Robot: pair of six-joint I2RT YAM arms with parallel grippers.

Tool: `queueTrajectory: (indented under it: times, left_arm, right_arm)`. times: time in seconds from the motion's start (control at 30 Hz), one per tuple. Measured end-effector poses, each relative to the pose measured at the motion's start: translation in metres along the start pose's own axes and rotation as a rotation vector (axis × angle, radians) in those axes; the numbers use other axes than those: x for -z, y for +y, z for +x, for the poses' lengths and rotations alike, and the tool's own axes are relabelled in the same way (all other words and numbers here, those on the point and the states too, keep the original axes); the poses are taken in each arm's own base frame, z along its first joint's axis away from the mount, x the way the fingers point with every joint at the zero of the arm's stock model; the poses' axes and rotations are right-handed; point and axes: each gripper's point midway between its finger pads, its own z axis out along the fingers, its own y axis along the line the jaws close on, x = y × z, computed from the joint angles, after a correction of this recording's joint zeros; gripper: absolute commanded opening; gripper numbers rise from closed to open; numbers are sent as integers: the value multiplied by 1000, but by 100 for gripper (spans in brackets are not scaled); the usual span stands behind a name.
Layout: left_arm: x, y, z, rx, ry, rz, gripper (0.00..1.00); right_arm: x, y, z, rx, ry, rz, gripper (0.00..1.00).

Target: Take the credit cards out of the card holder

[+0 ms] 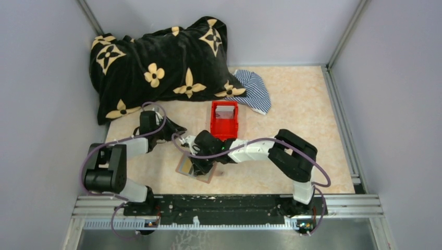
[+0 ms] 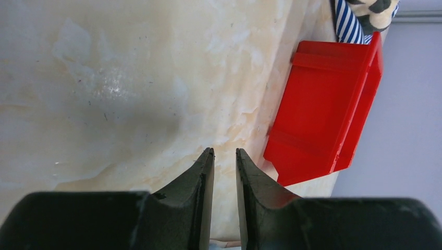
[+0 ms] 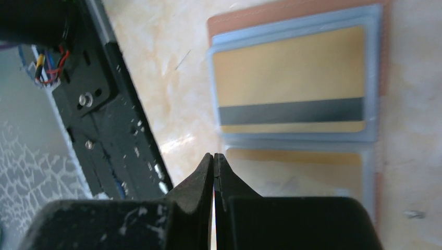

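Right hand (image 3: 214, 156): fingers pressed together, holding nothing, poised over the card holder (image 3: 372, 78), which lies open on the tabletop (image 2: 104, 78); left hand (image 2: 224, 152): slightly parted, empty, beside the red bin (image 2: 323, 109). Credit cards (image 3: 289, 67): two orange-tan ones visible in the holder's pockets, none seen removed; extraction apparently all to do; bin contents unclear.

No text, number or brand can be read anywhere. The tan card (image 3: 289, 67) in the holder (image 3: 297, 139), which lies on the near side of the red bin (image 1: 224, 125), shows only a plain dark stripe and no print. The black pillow (image 1: 161, 62) behind the bin carries tan flower and star motifs, not letters. The bin's walls show no legible mark.
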Motion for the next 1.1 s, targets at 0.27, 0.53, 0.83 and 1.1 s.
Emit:
queueTrajectory:
  times: [0.27, 0.53, 0.83, 1.1]
  left_arm:
    - [-11, 3, 20, -21, 59, -16, 26]
    - [-25, 4, 35, -71, 88, -5, 24]
    - [-26, -6, 71, -121, 137, 81, 24]
    - [2, 3, 102, -112, 167, 101, 23]
  right_arm:
    - [3, 22, 40, 32, 67, -8, 0]
    - [9, 14, 61, -12, 83, 58, 0]
    - [25, -11, 61, -98, 18, 154, 0]
    - [40, -43, 53, -155, -27, 243, 0]
